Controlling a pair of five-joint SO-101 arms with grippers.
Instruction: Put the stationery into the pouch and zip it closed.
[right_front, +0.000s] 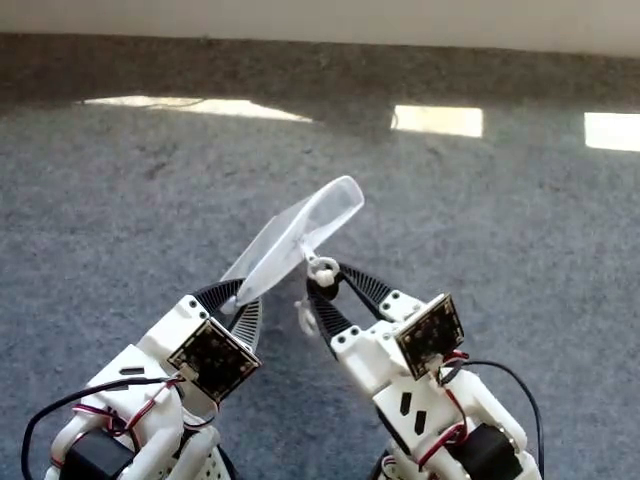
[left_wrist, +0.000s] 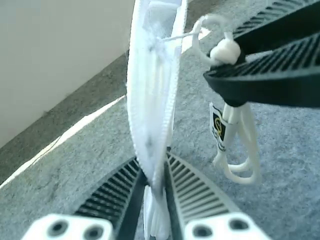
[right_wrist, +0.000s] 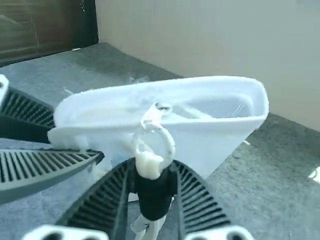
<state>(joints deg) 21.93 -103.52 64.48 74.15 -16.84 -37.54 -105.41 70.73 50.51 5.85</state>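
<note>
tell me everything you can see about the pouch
The pouch is a flat, translucent white, soft-plastic case with a zip along one long edge. It is held off the grey table, tilted. The left gripper clamps one end; the right gripper pinches the cord pull on its slider, partway along the zip.

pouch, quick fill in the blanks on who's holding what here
1. The left hand is ___ on one end of the pouch.
2. The right hand pinches the zipper ___, not the pouch wall.
3. The pouch is held ___ the table, not lying on it.

Missing words: shut; pull; above
</note>
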